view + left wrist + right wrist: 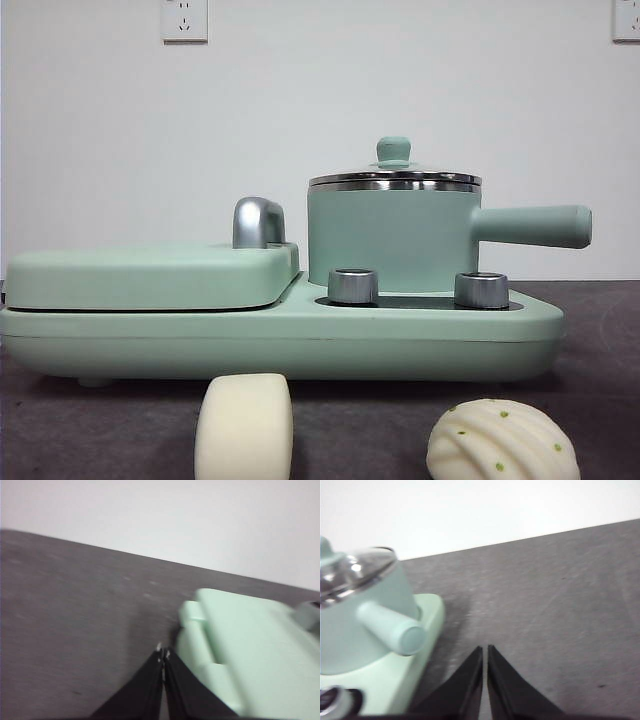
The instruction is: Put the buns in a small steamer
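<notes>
Setting: white wall with two sockets behind a dark grey table (610, 400); we see no arm in the front view.
Appliance: mint-green cooker base (300, 335) across the table, with two steel knobs (353, 285) on its front ledge.
Small steamer: mint-green pot (390, 240) standing on the base's hob side, long handle (535, 226) pointing sideways, glass lid (394, 178) with green knob seated on the steel rim.
Steamer contents: we cannot tell; the wall is opaque and the lid is on.
Griddle: flat lidded mint-green unit (150, 275) beside the pot, chrome handle (257, 222) at its right end; closed, contents hidden.
Buns: smooth bun (244, 428) and ridged bun (502, 440) with green dots both lie on the table in front of the base, well apart, outside the steamer.
Left gripper (163, 657): jaws pressed together, holding nothing, above the table near the griddle end.
Right gripper (484, 652): jaws pressed together, empty, near the pot's handle side.
Progress: we judge nothing is loaded yet; the lid must come off first.
Risk, lid: a pinch on the small knob could slip and drop the glass lid.
Risk, handle: an arm nearing from the handle side could knock the pot.
Risk, buns: soft dough may dent or roll if squeezed off-centre.
</notes>
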Robot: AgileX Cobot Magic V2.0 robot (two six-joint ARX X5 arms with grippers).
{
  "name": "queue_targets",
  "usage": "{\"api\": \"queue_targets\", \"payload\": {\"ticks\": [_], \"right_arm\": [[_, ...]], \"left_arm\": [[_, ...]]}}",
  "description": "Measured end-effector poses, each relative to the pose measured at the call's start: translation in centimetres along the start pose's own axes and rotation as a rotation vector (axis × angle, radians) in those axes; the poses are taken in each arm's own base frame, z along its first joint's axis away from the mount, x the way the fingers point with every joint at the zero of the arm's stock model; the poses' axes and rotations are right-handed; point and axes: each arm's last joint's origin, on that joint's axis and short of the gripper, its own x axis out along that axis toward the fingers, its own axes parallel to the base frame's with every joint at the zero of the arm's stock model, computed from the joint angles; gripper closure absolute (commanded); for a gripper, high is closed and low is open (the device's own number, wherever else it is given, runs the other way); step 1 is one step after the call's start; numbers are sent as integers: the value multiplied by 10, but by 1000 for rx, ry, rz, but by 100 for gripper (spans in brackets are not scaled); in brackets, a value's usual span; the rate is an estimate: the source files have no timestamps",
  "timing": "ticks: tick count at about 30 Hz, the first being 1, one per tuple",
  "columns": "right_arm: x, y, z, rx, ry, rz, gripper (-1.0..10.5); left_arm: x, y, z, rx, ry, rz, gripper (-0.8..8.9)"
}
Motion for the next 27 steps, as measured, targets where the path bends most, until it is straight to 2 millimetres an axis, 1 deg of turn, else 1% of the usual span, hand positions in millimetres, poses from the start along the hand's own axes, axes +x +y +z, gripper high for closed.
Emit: {"api": "queue_targets", "payload": {"ticks": [2,4,5,8,11,18,23,25,27], "right_arm": [[-1,2,3,45,11,4,933],[-5,6,13,84,0,18,933],[-7,8,19,98,-12,30,933],[-17,18,45,135,-52,63,933],[-26,26,67,164,-33,63,933],[-42,49,123,179,89,157,933],[-43,63,155,138,202,311,933],[-42,67,166,112,241,373,933],[-39,71,175,82,266,422,933]], "left_arm": [[0,-2,-1,-37,17,-16,803],[0,-4,3,-70,40,-24,803],[0,-6,8,-83,43,-32,803],[-2,-15,32,-99,36,-67,804],[-2,-25,58,-105,48,-119,804],[12,-45,106,-119,211,-250,804],[27,-59,134,-129,288,-388,804],[34,-66,146,-124,324,-483,804],[40,-72,153,-119,359,-574,804]]}}
